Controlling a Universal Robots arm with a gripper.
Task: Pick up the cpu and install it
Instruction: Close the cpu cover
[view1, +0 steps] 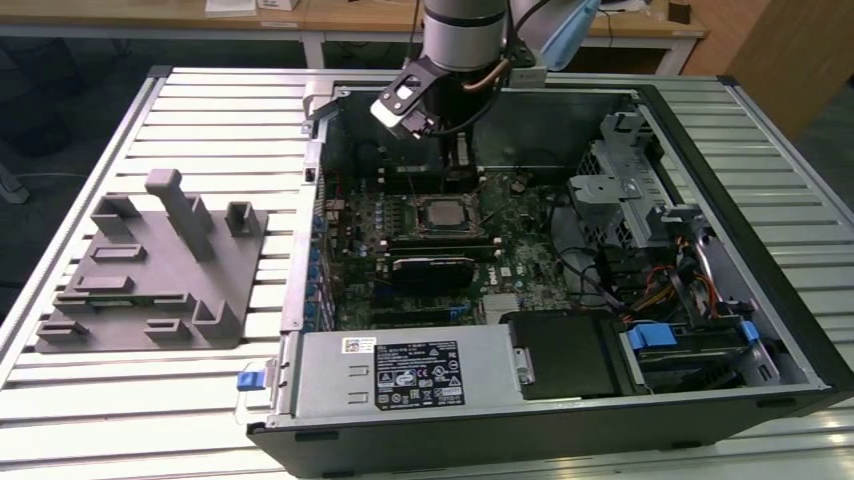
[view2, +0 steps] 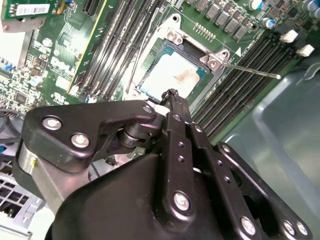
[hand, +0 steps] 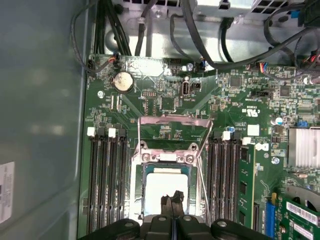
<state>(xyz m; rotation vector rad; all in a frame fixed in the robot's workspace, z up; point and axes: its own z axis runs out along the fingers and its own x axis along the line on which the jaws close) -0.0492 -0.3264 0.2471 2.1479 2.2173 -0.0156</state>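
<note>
The chip (hand: 165, 181) is silver-grey, the circuit board (hand: 160, 107) green, the gripper (view2: 172, 95) black, the plastic block (view1: 147, 275) grey, and the bench (view1: 200, 110) pale with ridged stripes.

**Cpu in the socket, gripper tip over its edge**

The cpu (view2: 170, 75), a pale silver square, lies flat inside the socket (view2: 192, 51) on the green motherboard (view2: 45, 65). The gripper (view2: 172, 95) has its black fingers pressed together with nothing between them. Their tip overlaps one edge of the cpu; whether it touches cannot be told. A thin metal lever (view2: 250, 70) juts from a socket corner. Dark memory slots (view2: 117, 45) flank the socket on both sides, and a grey case wall (view2: 285, 120) rises beside the board.
</note>
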